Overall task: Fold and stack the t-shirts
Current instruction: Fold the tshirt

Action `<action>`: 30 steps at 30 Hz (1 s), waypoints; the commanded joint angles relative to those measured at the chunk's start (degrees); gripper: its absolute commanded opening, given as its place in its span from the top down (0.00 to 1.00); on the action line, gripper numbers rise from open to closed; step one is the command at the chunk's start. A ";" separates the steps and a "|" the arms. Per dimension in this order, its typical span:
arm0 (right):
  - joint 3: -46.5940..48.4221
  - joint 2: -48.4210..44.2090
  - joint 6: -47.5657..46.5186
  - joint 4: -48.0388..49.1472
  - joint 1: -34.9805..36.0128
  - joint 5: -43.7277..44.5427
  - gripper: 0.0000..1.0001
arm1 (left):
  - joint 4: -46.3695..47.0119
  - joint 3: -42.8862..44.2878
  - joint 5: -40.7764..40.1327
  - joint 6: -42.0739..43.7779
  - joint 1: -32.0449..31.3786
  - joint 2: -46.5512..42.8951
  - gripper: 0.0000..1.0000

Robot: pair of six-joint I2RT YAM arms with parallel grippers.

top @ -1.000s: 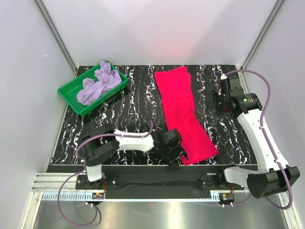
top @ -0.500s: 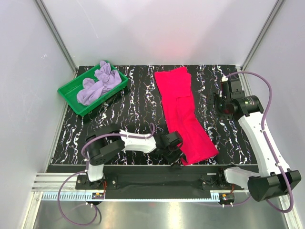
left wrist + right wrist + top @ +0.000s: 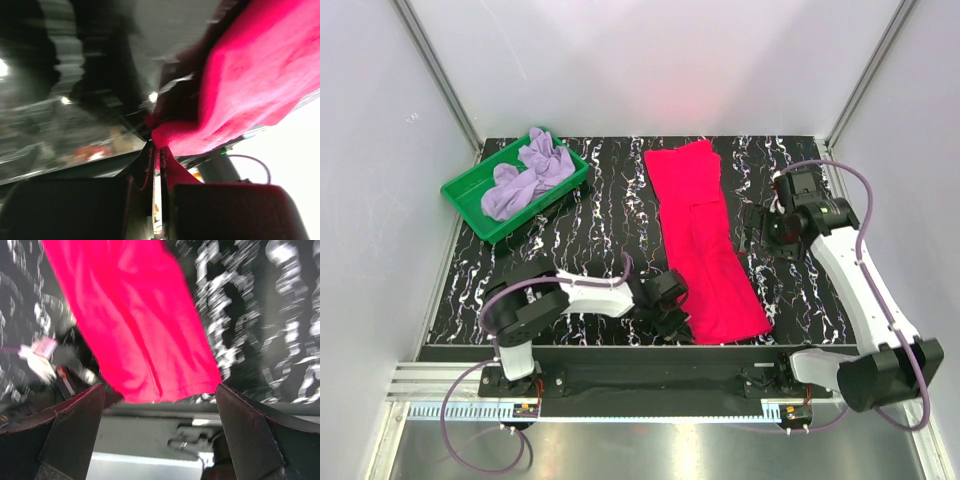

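The crimson t-shirt (image 3: 705,240) lies as a long folded strip down the middle of the black marbled table (image 3: 580,230). My left gripper (image 3: 676,320) is low at the strip's near left corner and is shut on a pinch of the red cloth (image 3: 172,135). In the left wrist view the left gripper (image 3: 159,152) has the cloth between its closed fingers. My right gripper (image 3: 753,232) hovers open just right of the strip's middle, holding nothing. In the right wrist view the right gripper (image 3: 157,390) frames the shirt's near hem (image 3: 170,390). The lavender t-shirt (image 3: 525,175) lies crumpled in the green tray (image 3: 463,205).
The green tray stands at the far left corner of the table. White walls enclose the table on three sides. The arms' mounting rail (image 3: 650,375) runs along the near edge, just beyond the shirt's hem.
My left gripper has closed on the red shirt's near left corner, and the near end has shifted slightly left. My right gripper has moved left towards the shirt, still open.
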 commanded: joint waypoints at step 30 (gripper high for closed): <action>-39.68 -4.99 19.10 11.33 4.88 -28.36 0.24 | -7.41 -24.42 -0.09 18.49 7.18 -28.30 1.00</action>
